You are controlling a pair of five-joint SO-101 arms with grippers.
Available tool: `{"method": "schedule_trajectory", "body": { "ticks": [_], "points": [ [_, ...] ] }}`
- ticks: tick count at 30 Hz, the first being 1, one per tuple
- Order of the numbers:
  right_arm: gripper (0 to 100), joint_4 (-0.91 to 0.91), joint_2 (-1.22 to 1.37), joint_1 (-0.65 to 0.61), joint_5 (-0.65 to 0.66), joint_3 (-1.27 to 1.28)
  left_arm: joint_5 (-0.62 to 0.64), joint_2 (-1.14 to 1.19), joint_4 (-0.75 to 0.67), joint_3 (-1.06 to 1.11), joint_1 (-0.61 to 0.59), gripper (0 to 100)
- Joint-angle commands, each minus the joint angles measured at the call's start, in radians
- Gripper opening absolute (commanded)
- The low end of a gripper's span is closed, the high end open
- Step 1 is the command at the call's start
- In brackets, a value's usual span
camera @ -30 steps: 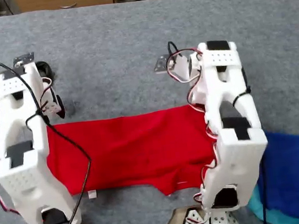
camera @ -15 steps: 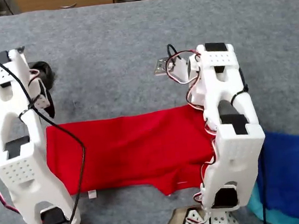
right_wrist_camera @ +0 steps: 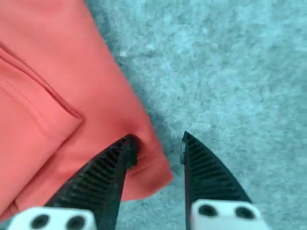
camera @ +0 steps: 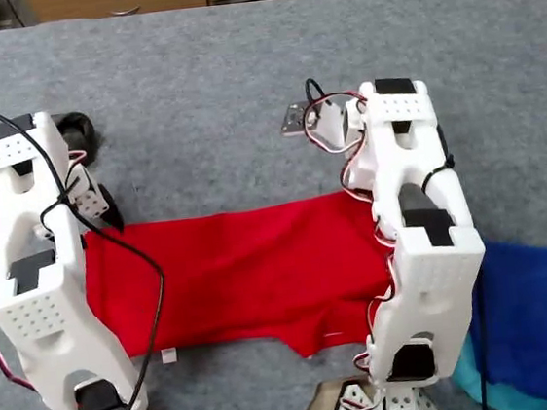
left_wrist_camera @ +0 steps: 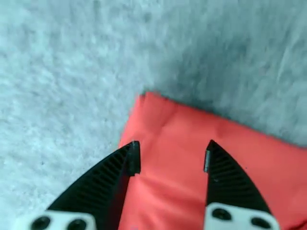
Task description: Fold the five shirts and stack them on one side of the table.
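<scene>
Logged red shirt (camera: 251,271) flat on grey table (camera: 194,96), between the arms; found left gripper (left_wrist_camera: 170,157) spread apart over its left corner, right gripper (right_wrist_camera: 158,146) likewise parted, straddling its right corner, blue garment (camera: 544,314) lying at near right corner.

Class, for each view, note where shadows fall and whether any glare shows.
High view: even light, no glare on the red shirt. Left wrist view: a dark shadow lies on the grey table cover beyond the shirt's corner, ahead of the left pincer. Right wrist view: a thin shadow edges the shirt's hem beside the right pincer.
</scene>
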Motion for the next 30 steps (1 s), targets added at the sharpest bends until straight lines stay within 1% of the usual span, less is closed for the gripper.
{"method": "schedule_trajectory", "body": {
  "ticks": [1,4,7,10,14,16,20,22,28,30],
  "points": [
    [16.0,-0.063,-0.013,-0.001,-0.009,0.031,0.015,0.027,-0.052,0.002,-0.009,23],
    [16.0,-0.103,-0.015,-0.001,-0.009,0.076,0.034,0.09,-0.072,-0.002,-0.014,23],
    [15.9,-0.115,-0.015,-0.001,-0.005,0.082,0.077,0.13,-0.103,-0.008,-0.017,18],
    [15.7,-0.124,-0.015,0.001,-0.005,0.09,0.083,0.145,-0.11,-0.003,-0.006,13],
    [7.5,-0.127,-0.015,0.005,-0.003,0.088,0.123,0.147,-0.112,0.002,0.002,5],
    [5.2,-0.127,-0.015,0.005,-0.003,0.088,0.141,0.147,-0.114,-0.008,0.003,3],
    [4.1,-0.129,-0.015,0.005,-0.003,0.087,0.143,0.147,-0.143,0.0,0.005,2],
    [0.1,-0.138,-0.015,0.007,-0.005,0.084,0.143,0.147,-0.146,-0.002,0.005,2],
    [0.3,-0.155,-0.021,0.01,-0.009,0.082,0.144,0.143,-0.163,-0.026,0.029,2],
    [0.3,-0.157,-0.022,0.019,-0.009,0.079,0.173,0.142,-0.178,-0.034,0.049,2]
  ]
}}
